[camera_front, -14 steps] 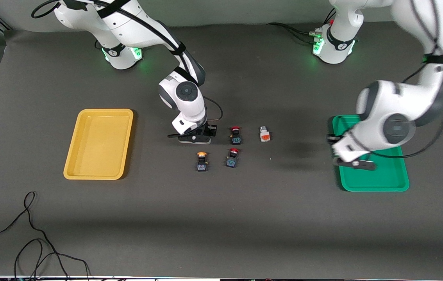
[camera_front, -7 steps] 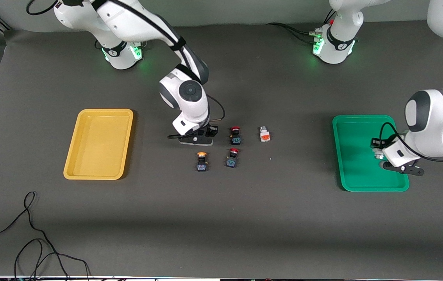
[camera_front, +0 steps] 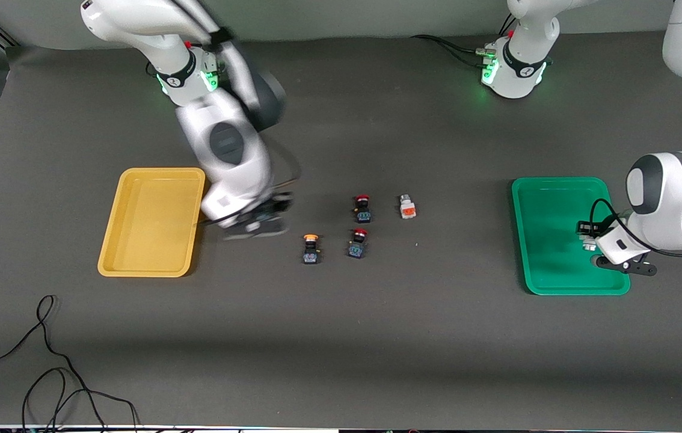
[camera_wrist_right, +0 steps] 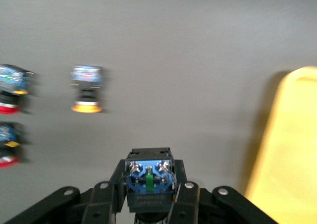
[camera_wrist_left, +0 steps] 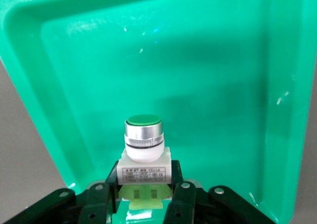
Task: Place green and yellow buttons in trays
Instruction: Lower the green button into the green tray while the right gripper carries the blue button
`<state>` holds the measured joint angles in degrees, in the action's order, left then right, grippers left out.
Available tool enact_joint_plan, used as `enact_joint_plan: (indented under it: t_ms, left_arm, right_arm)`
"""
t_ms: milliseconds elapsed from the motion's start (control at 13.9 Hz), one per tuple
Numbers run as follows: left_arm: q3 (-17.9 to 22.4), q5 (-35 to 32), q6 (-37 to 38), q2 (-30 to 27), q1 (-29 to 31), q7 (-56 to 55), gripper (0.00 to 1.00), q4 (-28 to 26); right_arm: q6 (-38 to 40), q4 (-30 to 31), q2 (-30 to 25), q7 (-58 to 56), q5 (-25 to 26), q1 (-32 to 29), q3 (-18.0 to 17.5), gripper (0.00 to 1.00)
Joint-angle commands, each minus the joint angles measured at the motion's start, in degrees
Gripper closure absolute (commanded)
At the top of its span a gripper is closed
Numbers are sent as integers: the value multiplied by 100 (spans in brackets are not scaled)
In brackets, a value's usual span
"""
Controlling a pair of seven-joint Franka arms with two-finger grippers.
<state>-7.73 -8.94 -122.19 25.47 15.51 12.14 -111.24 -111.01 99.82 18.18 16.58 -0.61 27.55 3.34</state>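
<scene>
My left gripper [camera_front: 587, 242] is over the green tray [camera_front: 548, 240], shut on a green-capped button with a whitish body [camera_wrist_left: 143, 149]; the tray's floor [camera_wrist_left: 208, 70] lies below it. My right gripper [camera_front: 275, 209] is above the table beside the yellow tray [camera_front: 153, 221], shut on a black-bodied button [camera_wrist_right: 148, 177] whose blue terminal end faces the camera; its cap is hidden. The yellow tray's rim [camera_wrist_right: 292, 149] shows in the right wrist view. One yellow-capped button [camera_front: 311, 248] lies on the table, also seen in the right wrist view [camera_wrist_right: 86, 87].
Two red-capped black buttons [camera_front: 362, 208] [camera_front: 358, 243] and a whitish button with an orange face [camera_front: 407, 206] lie mid-table between the trays. Loose black cables [camera_front: 46, 361] lie near the front edge at the right arm's end.
My right gripper has risen from beside the red buttons and swung toward the yellow tray with a black button. My left gripper crossed the green tray toward the left arm's end.
</scene>
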Motion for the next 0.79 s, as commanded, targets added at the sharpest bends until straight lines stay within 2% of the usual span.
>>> enact_joint_plan:
  t_ms: [0, 215, 287, 359, 502, 646, 717]
  left_arm:
    - [78, -82, -322, 186, 92, 51, 100, -38]
    - [87, -82, -358, 239, 93, 43, 100, -21]
    - [87, -73, -367, 300, 93, 34, 88, 14]
    - [87, -73, -367, 309, 102, 42, 62, 23]
    - [78, -65, -315, 292, 93, 25, 61, 32]
    - [52, -47, -70, 117, 23, -54, 59, 93]
    - [35, -12, 167, 12, 14, -37, 42, 111]
  right_arm:
    - [334, 247, -367, -2098, -299, -890, 280, 77]
    - [-102, 739, -404, -4051, -387, -1156, 1385, 77]
    - [-488, 958, -325, -4449, -474, -1173, 1720, 77]
    - [-979, 1343, -246, -4670, -580, -1182, 1958, 77]
    - [-2296, 2266, -106, -4830, -983, -1182, 2039, 77]
    - [-2880, 2498, 394, -4883, -1020, -1470, 2022, 77]
    - [-2943, 2481, 588, -4935, -1133, -1542, 2013, 77]
